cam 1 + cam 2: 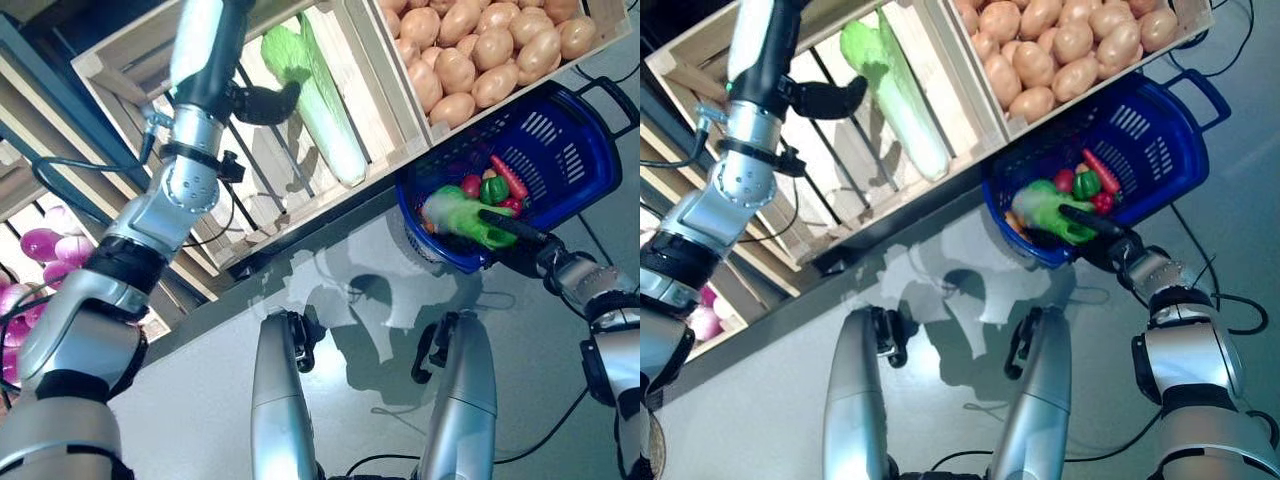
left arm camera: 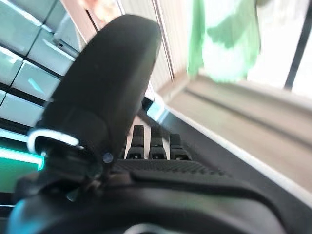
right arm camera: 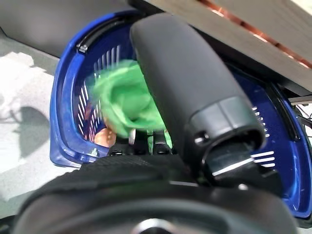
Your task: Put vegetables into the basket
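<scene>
The blue basket [image 1: 565, 150] stands on the floor by the wooden stand. A green leafy vegetable [image 1: 460, 215] lies in it at the near rim, with a green pepper [image 1: 493, 190], a long red vegetable [image 1: 510, 175] and a round red one [image 1: 470, 186] beside it. My right hand [image 1: 515, 232] is over the basket's near rim with straight fingers, right above the leafy vegetable [image 3: 122, 102]; it is open. My left hand [image 1: 265, 103] is raised into a crate, open, just beside a long pale green cabbage [image 1: 325, 105], which also shows in the left wrist view [image 2: 224, 44].
The slanted wooden stand [image 1: 250, 220] with its crates runs across the back, and its front edge overhangs part of the basket. The grey floor [image 1: 520, 340] lies in front of it.
</scene>
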`<state>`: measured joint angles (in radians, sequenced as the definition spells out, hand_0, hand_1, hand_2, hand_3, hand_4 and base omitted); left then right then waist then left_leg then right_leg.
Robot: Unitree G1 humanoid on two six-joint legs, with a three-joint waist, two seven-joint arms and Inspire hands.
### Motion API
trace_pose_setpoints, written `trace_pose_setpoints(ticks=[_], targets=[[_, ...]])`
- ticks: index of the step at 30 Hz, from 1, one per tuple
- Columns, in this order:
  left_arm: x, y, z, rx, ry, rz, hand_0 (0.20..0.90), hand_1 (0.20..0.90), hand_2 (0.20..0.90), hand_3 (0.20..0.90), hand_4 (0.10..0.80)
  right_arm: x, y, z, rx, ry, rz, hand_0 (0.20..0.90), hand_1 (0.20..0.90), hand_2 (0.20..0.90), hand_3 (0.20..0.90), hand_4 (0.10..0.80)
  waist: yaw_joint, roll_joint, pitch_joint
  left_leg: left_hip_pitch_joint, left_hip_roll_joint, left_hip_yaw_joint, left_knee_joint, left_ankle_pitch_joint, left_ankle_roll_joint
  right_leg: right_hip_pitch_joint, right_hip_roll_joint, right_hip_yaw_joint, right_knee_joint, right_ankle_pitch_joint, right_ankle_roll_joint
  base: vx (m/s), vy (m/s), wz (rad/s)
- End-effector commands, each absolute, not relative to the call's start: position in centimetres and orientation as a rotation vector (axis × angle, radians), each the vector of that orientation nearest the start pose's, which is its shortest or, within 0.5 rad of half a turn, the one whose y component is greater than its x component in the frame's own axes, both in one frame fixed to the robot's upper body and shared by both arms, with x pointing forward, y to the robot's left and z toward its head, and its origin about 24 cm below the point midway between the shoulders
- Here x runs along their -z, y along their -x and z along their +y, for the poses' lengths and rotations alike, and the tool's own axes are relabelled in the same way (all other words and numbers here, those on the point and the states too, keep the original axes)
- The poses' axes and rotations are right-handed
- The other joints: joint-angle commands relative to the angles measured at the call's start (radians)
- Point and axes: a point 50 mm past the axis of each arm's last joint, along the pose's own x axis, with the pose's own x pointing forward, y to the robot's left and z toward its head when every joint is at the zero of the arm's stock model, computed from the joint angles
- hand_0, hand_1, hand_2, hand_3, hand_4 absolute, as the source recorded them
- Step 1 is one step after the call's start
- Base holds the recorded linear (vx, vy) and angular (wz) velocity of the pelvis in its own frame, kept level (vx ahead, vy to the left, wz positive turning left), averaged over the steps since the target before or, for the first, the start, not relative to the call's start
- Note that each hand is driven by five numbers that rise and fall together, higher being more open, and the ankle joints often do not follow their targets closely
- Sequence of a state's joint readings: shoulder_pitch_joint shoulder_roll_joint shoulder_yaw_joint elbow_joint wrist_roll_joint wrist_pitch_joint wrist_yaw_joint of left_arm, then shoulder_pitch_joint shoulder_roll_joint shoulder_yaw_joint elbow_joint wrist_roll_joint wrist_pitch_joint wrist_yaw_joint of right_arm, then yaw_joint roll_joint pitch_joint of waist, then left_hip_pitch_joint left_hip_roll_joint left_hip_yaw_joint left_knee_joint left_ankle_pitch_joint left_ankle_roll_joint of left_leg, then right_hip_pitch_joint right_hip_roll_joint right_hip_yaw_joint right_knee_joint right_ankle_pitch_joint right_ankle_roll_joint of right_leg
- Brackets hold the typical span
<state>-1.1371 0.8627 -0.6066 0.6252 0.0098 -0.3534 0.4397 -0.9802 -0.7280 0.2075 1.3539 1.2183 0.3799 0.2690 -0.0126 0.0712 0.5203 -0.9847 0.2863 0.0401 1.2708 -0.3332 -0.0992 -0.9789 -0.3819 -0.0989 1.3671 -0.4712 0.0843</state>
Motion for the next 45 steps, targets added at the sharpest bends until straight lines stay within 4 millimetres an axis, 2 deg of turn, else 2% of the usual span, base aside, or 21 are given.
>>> trace_pose_setpoints(ticks=[1, 4, 6, 11, 19, 31, 38, 45], targets=[[-37.3, -34.3, 21.6, -0.375, -1.001, -1.107, 0.900, 0.900, 0.900, 0.900, 0.800, -11.9, -35.5, -33.3, 0.106, -0.675, 0.263, 0.900, 0.900, 0.900, 0.900, 0.800, -0.019, -0.010, -0.067, 0.103, 0.035, 0.018, -0.112, -0.023, -0.011, 0.097, -0.014, 0.016, -0.153, 0.102, 0.000, 0.049, 0.013, -0.04], [-37.6, -34.2, 22.0, -0.439, -1.228, -1.126, 0.900, 0.900, 0.900, 0.900, 0.800, -12.5, -35.4, -33.9, 0.099, -0.581, 0.243, 0.900, 0.900, 0.900, 0.900, 0.800, -0.022, -0.012, -0.066, 0.112, 0.041, 0.025, -0.127, -0.017, -0.008, 0.106, -0.014, 0.014, -0.173, 0.113, 0.000, 0.022, 0.019, -0.03], [-37.8, -34.2, 22.2, -0.466, -1.475, -1.142, 0.900, 0.900, 0.900, 0.900, 0.800, -13.1, -35.4, -34.0, 0.067, -0.543, 0.223, 0.900, 0.900, 0.900, 0.900, 0.800, -0.029, -0.013, -0.063, 0.102, 0.048, 0.026, -0.121, -0.014, -0.007, 0.097, -0.017, 0.015, -0.170, 0.119, 0.000, 0.000, 0.000, 0.00], [-37.8, -34.6, 21.3, -0.404, -1.818, -1.107, 0.900, 0.900, 0.900, 0.900, 0.800, -14.3, -35.5, -33.8, 0.001, -0.496, 0.192, 0.900, 0.900, 0.900, 0.900, 0.800, -0.046, -0.017, -0.044, 0.066, 0.058, 0.027, -0.102, -0.016, -0.007, 0.061, -0.024, 0.018, -0.155, 0.129, 0.006, -0.021, 0.023, -0.02], [-37.0, -36.1, 20.6, -0.309, -2.146, -0.905, 0.900, 0.900, 0.900, 0.900, 0.800, -15.6, -35.7, -33.7, -0.033, -0.490, 0.164, 0.900, 0.900, 0.900, 0.900, 0.800, -0.071, -0.021, -0.007, 0.001, 0.073, 0.021, -0.065, -0.022, -0.013, 0.002, -0.030, 0.032, -0.138, 0.146, 0.024, -0.016, 0.052, -0.09], [-37.4, -36.8, 21.2, -0.414, -2.288, -0.853, 0.900, 0.900, 0.900, 0.900, 0.800, -16.0, -35.6, -33.6, -0.047, -0.505, 0.133, 0.900, 0.900, 0.900, 0.900, 0.800, -0.088, -0.038, 0.000, -0.149, 0.100, -0.021, 0.004, -0.024, -0.029, -0.136, -0.055, 0.064, -0.101, 0.173, 0.045, -0.019, 0.009, -0.05], [-37.2, -37.6, 20.5, -0.342, -2.365, -0.783, 0.900, 0.900, 0.900, 0.900, 0.800, -16.1, -35.4, -33.9, -0.036, -0.537, 0.130, 0.900, 0.900, 0.900, 0.900, 0.800, -0.097, -0.049, 0.000, -0.247, 0.114, -0.052, 0.063, -0.032, -0.034, -0.228, -0.065, 0.088, -0.057, 0.178, 0.050, -0.044, -0.009, -0.08], [-35.3, -38.1, 20.0, -0.197, -2.404, -0.785, 0.900, 0.900, 0.900, 0.900, 0.800, -15.6, -35.5, -33.2, -0.057, -0.558, 0.131, 0.900, 0.900, 0.900, 0.900, 0.800, -0.103, -0.057, 0.000, -0.309, 0.123, -0.071, 0.099, -0.038, -0.035, -0.285, -0.066, 0.103, -0.023, 0.172, 0.049, -0.014, -0.007, -0.04]])
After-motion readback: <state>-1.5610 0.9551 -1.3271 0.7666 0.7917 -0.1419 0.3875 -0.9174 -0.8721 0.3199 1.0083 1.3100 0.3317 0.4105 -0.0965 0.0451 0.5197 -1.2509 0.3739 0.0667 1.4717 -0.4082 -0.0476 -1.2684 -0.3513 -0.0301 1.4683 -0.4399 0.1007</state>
